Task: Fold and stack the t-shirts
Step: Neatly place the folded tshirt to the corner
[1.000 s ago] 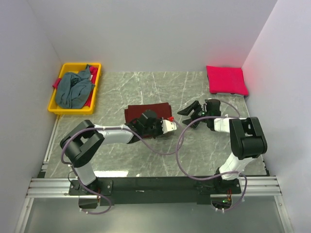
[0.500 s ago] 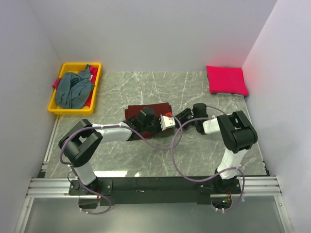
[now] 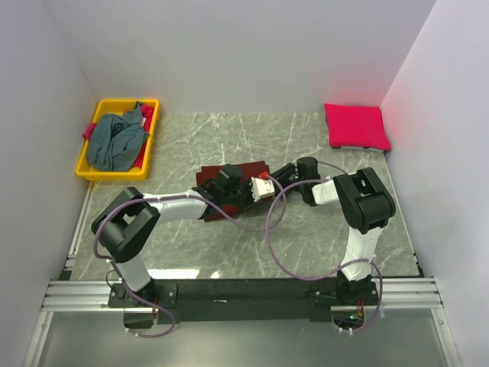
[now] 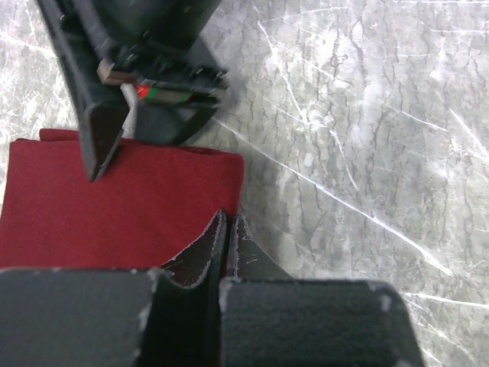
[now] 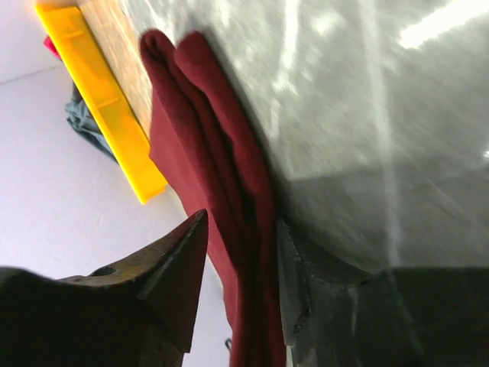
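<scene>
Cloth of the maroon t-shirt (image 3: 246, 169) lies folded into a flat rectangle at the centre of the top view, with both arms on its right-hand edge. The left gripper (image 4: 228, 229) has its fingers pressed together at the shirt's lower right corner, seemingly with a thin pinch of hem between them. The right gripper (image 5: 241, 223) is spread open and straddles the layered edge, one finger above the cloth and one below, not yet clamped.

The step in hand looks like taking up the folded piece for stacking. To do it well, the right jaws should close over every layer, not only the top one, and both arms should lift level and together so the fold does not slide apart.

The pink-red t-shirt (image 3: 355, 126) sits folded in the upper right corner of the table (image 3: 321, 229), probably the base of the stack. The grey-blue t-shirt (image 3: 114, 144) is crumpled in the yellow bin (image 3: 114, 102) at upper left, not yet folded. The two grippers nearly touch, and a purple cable (image 3: 275, 229) loops low beside them; both could foul the lift.
</scene>
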Action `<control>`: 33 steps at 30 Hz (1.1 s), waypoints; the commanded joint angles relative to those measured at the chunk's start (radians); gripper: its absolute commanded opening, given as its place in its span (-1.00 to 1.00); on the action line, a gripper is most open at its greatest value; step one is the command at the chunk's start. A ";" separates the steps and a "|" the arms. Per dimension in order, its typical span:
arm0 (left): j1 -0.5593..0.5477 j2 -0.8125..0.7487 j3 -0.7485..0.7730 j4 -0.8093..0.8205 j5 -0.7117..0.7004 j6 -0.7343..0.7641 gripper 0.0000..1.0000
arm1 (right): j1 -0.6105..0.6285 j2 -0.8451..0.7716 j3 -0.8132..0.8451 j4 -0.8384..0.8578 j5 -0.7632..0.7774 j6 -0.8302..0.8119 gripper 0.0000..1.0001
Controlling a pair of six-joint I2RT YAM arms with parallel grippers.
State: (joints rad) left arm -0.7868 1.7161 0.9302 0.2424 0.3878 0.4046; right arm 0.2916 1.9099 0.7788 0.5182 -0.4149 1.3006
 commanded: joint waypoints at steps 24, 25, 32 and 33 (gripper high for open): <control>0.135 -0.182 0.068 -0.314 0.013 -0.141 0.13 | -0.038 0.123 0.534 -0.461 0.228 -0.725 -1.00; 0.145 -0.199 0.067 -0.369 -0.003 -0.151 0.15 | -0.075 0.142 0.562 -0.495 0.217 -0.766 -1.00; 0.224 -0.329 0.067 -0.604 -0.032 -0.176 0.99 | -0.195 0.305 1.032 -0.780 0.094 -0.984 -1.00; 0.231 -0.337 0.068 -0.624 -0.036 -0.187 0.99 | -0.207 0.325 1.080 -0.808 0.087 -0.995 -1.00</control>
State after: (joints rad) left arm -0.5671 1.4178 0.9710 -0.2245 0.3641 0.2478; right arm 0.1211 2.1895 1.6943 -0.1226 -0.2882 0.4564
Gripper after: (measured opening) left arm 0.990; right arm 0.099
